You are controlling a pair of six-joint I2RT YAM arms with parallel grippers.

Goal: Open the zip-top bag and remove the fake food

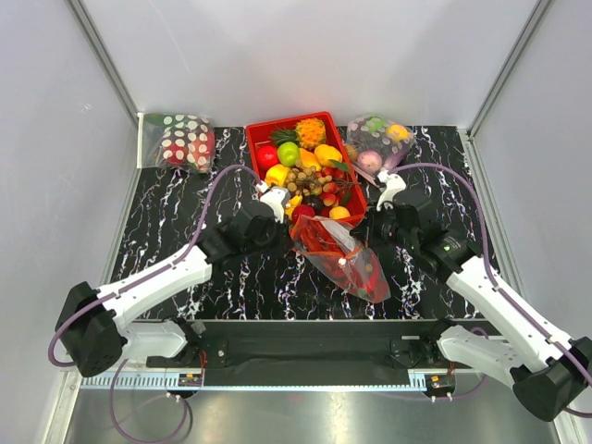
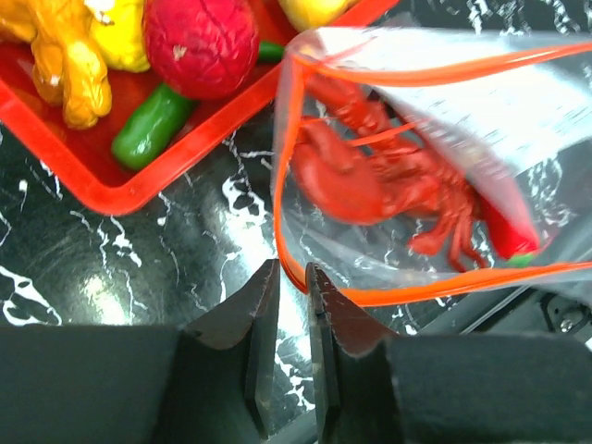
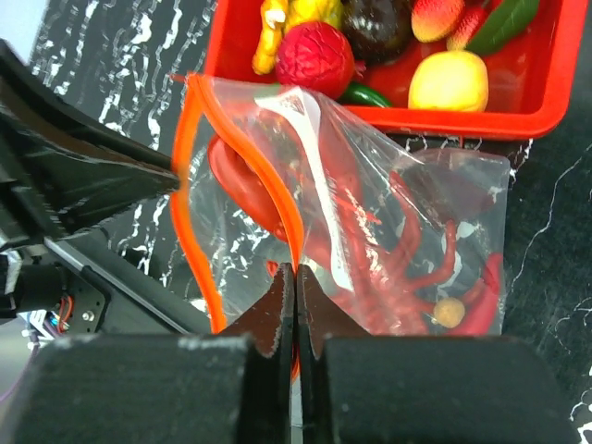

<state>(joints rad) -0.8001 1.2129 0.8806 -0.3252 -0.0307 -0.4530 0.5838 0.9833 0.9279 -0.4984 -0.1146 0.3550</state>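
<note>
The zip-top bag (image 1: 338, 254) lies in front of the red tray between both arms, its orange-red zip strip (image 3: 190, 213) pulled apart into an open mouth. Inside are a red lobster (image 2: 370, 180), a red chili (image 2: 513, 236) and a small brownish ball (image 3: 450, 313). My left gripper (image 2: 291, 273) is closed to a narrow gap on one side of the zip strip. My right gripper (image 3: 296, 270) is shut on the other side of the strip. In the top view the left gripper (image 1: 291, 227) and right gripper (image 1: 370, 231) flank the bag's mouth.
The red tray (image 1: 254, 129) holds several fake fruits just behind the bag. A white-dotted red bag (image 1: 182, 141) lies at the back left and a clear bag of pastel fruits (image 1: 377, 143) at the back right. The table's front rail runs close below the bag.
</note>
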